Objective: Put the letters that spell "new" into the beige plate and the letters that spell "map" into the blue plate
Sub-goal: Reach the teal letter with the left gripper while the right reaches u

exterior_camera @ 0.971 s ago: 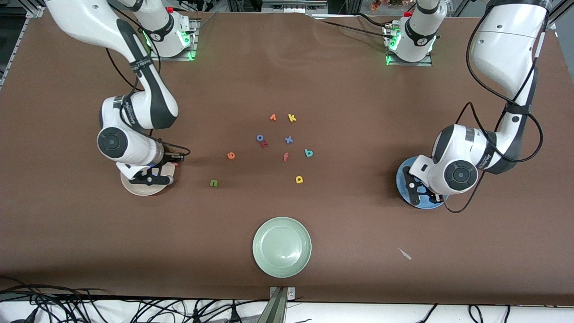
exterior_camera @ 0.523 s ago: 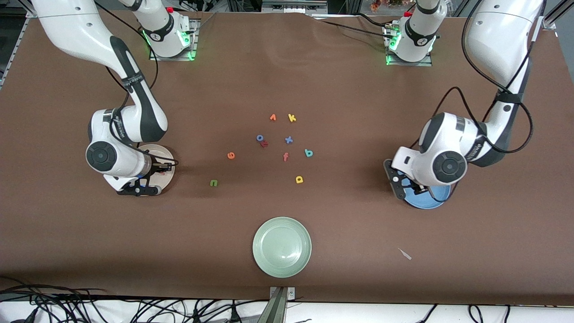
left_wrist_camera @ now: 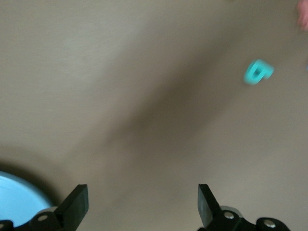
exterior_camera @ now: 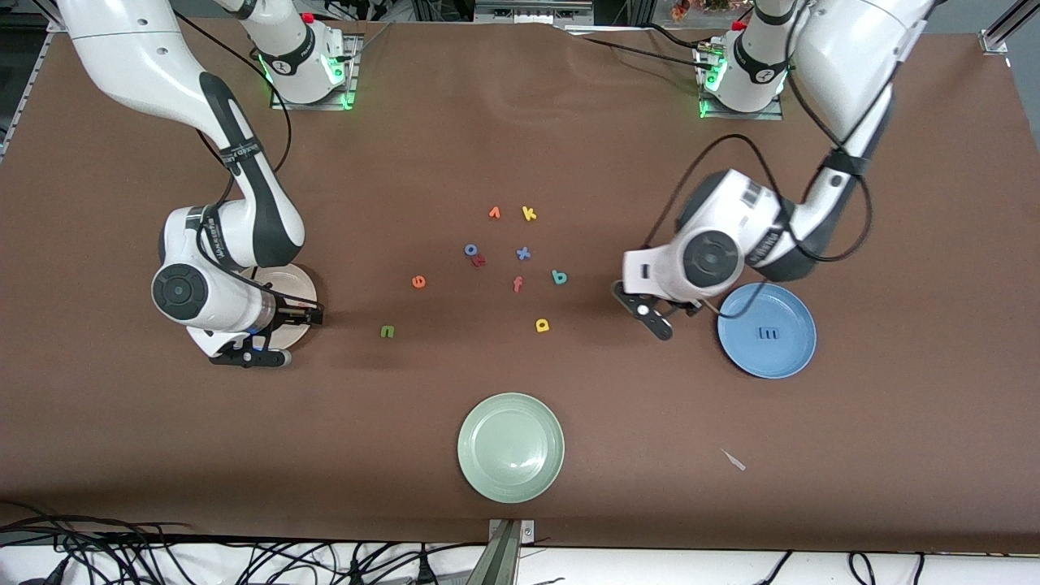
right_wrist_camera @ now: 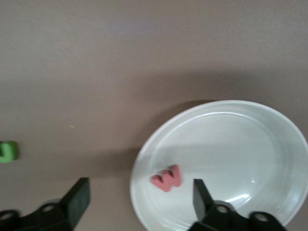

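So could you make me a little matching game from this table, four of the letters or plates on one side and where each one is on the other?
Things:
1. blue m
2. salmon-pink w
3. green n
4. pale green plate

Places:
A. lying in the beige plate
B. on the bare table, between the beige plate and the letter cluster
C. lying in the blue plate
D. nearest the front camera, holding no letter

Pairs: 1-C, 2-A, 3-B, 4-D
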`<action>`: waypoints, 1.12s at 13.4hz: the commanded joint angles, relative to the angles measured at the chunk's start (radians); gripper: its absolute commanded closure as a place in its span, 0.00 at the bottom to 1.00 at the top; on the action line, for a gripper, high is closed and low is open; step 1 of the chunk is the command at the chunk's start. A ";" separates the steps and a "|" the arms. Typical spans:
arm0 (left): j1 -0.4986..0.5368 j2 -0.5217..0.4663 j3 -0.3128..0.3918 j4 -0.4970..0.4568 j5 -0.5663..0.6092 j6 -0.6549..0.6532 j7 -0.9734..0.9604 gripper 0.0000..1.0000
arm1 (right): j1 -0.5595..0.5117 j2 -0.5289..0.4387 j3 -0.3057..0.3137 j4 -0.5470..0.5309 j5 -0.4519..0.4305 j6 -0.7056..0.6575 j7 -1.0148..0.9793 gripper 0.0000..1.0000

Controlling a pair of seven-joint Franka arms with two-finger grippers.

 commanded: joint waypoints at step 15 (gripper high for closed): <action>-0.250 0.185 0.033 -0.020 0.127 0.367 -1.190 0.15 | 0.179 0.152 0.018 0.097 0.125 0.175 0.234 0.00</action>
